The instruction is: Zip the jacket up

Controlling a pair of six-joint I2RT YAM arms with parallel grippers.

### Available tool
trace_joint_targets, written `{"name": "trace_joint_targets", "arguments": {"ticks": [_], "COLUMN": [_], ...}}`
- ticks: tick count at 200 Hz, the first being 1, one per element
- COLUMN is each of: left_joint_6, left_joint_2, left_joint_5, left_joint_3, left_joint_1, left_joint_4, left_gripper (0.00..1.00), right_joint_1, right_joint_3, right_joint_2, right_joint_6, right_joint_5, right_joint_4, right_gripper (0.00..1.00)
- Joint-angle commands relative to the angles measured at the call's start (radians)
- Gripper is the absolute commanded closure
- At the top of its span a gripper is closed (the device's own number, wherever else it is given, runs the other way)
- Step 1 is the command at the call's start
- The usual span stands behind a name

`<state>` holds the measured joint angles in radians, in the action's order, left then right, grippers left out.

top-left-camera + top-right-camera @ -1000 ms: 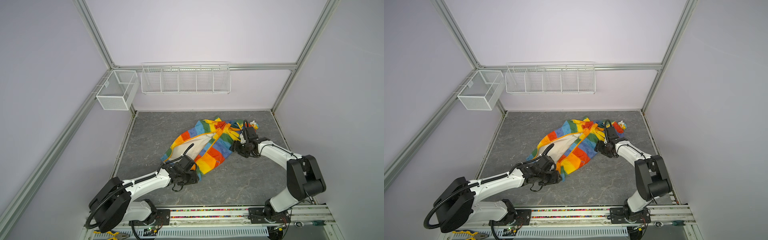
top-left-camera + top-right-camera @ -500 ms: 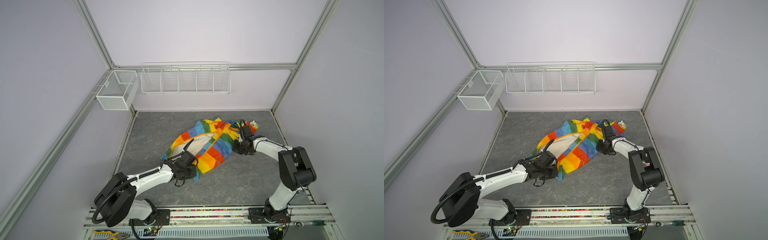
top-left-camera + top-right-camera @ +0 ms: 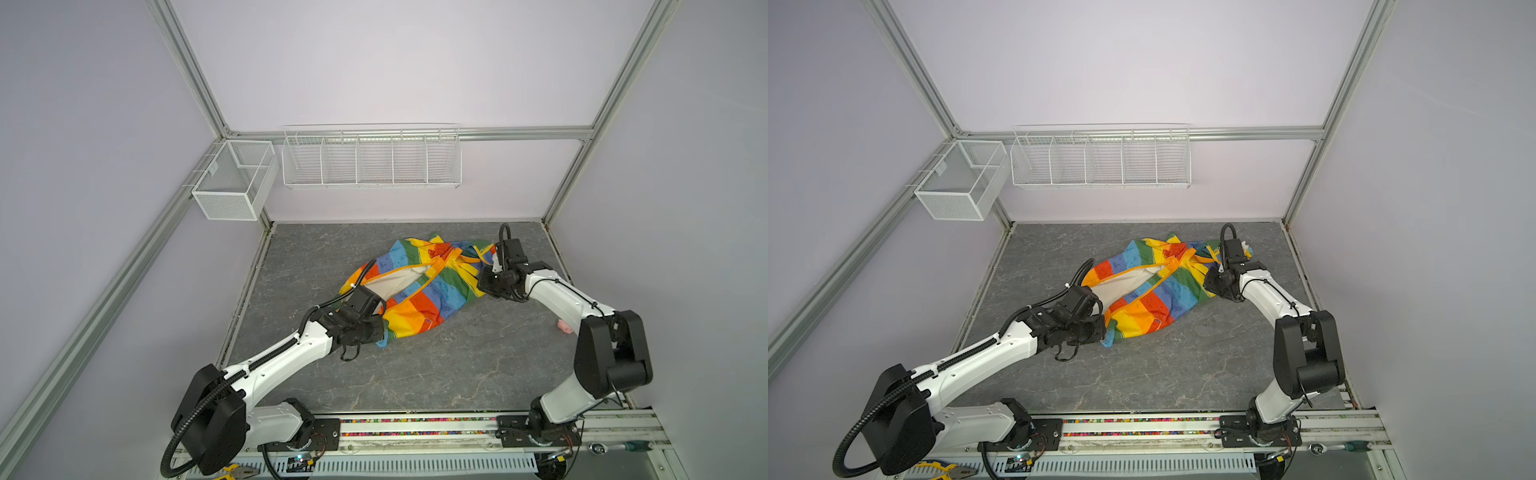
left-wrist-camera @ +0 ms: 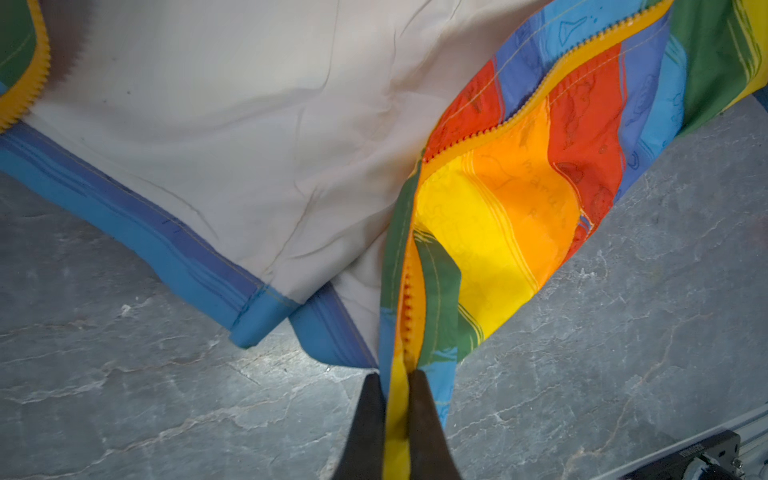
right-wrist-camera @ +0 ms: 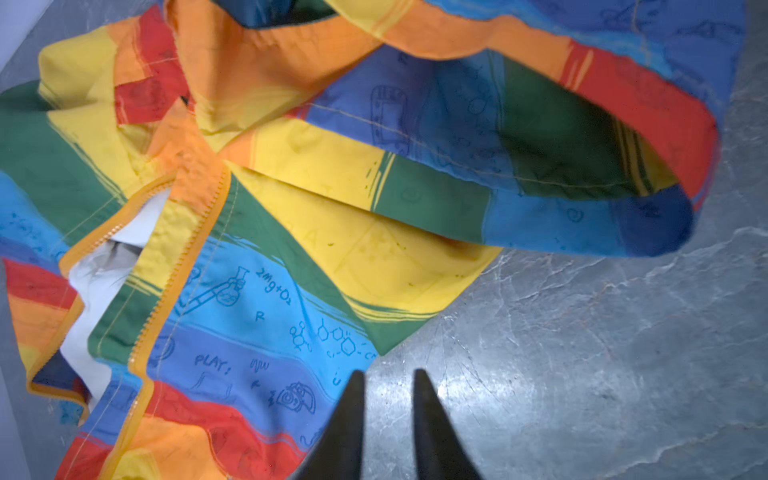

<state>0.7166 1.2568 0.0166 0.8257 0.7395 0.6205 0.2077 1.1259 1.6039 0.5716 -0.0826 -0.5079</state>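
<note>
The striped jacket (image 3: 419, 286) (image 3: 1150, 295) lies crumpled on the grey table, its front open with cream lining (image 4: 249, 145) showing between the two orange zipper edges (image 4: 540, 95). My left gripper (image 4: 397, 376) (image 3: 380, 328) is shut on the jacket's bottom corner, with yellow fabric and zipper tape pinched between its fingers. At the jacket's far right side my right gripper (image 5: 388, 374) (image 3: 1208, 278) stands open just off the fabric's edge (image 5: 291, 316), one fingertip (image 5: 356, 380) over the blue stripe and bare table between the fingers.
A white wire rack (image 3: 370, 158) hangs on the back wall and a mesh box (image 3: 232, 183) on the left wall. A small pink object (image 3: 564, 327) lies by the right arm. A tiny white-yellow toy (image 3: 1246, 250) sits behind the right wrist. Pliers (image 3: 951, 471) lie at the front rail.
My left gripper has shut on the jacket's bottom corner. My right gripper closed, then opened part way again, and its arm's elbow swung out to the right.
</note>
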Motion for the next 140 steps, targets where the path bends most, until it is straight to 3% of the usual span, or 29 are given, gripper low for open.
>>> {"name": "trace_joint_targets", "arguments": {"ticks": [1, 30, 56, 87, 128, 140], "left_joint_6": [-0.027, -0.040, -0.038, -0.030, -0.024, -0.030], "left_joint_2": [0.007, 0.036, 0.035, 0.033, 0.044, 0.053], "left_joint_5": [0.012, 0.043, 0.043, 0.042, 0.058, 0.067], "left_joint_3": [0.027, 0.034, 0.024, 0.011, -0.011, -0.012], "left_joint_1": [-0.005, -0.005, -0.005, -0.005, -0.005, -0.005], "left_joint_4": [0.044, 0.055, 0.048, 0.038, 0.005, 0.004], "left_gripper": [0.95, 0.91, 0.84, 0.78, 0.78, 0.67], "right_joint_1": [0.008, 0.027, 0.047, 0.047, 0.047, 0.047], "right_joint_3": [-0.039, -0.074, -0.039, 0.018, 0.057, 0.060], "right_joint_2": [-0.013, 0.029, 0.097, 0.187, 0.230, 0.231], "right_joint_6": [0.019, 0.057, 0.065, 0.067, 0.059, 0.060], "right_joint_5": [-0.059, -0.088, -0.077, -0.082, -0.078, -0.077], "right_joint_4": [0.008, 0.081, 0.099, 0.102, 0.097, 0.094], "right_gripper": [0.51, 0.39, 0.38, 0.45, 0.61, 0.63]}}
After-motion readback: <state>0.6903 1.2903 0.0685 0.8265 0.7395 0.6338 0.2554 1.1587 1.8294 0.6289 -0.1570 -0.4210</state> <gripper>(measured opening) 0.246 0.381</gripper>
